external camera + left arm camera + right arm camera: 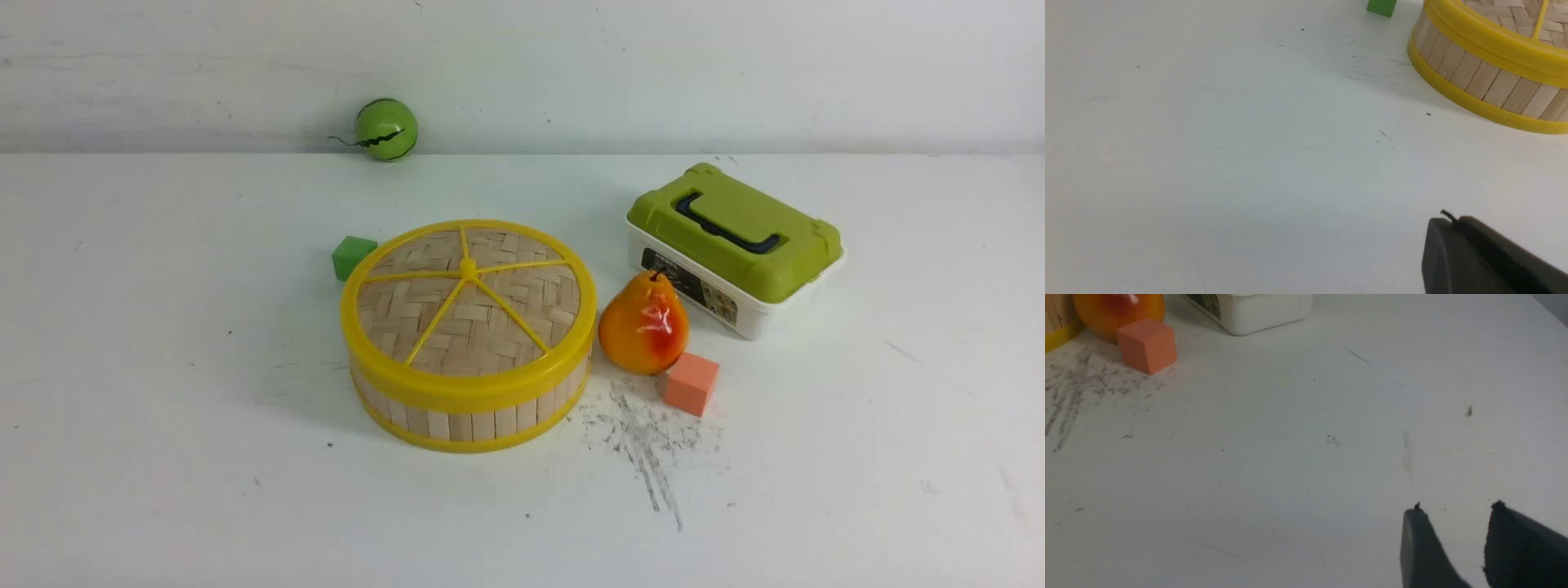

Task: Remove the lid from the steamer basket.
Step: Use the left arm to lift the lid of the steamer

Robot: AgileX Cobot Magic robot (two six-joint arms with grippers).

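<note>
The steamer basket (469,416) stands in the middle of the white table, round, with pale wood slat walls and yellow rims. The lid (468,306) of woven bamboo, with a yellow rim, yellow spokes and a centre knob, sits on it. Neither arm shows in the front view. In the left wrist view my left gripper (1453,220) is shut and empty above bare table, well short of the steamer basket (1478,77) and its lid (1494,41). In the right wrist view my right gripper (1455,510) is open and empty over bare table, with only a sliver of the basket's yellow rim (1057,337) at the frame edge.
An orange pear (643,325) and a salmon cube (691,383) sit right of the basket. A white box with an olive-green lid (733,245) stands behind them. A green cube (353,256) lies behind the basket's left, and a green ball (385,129) rests at the back wall.
</note>
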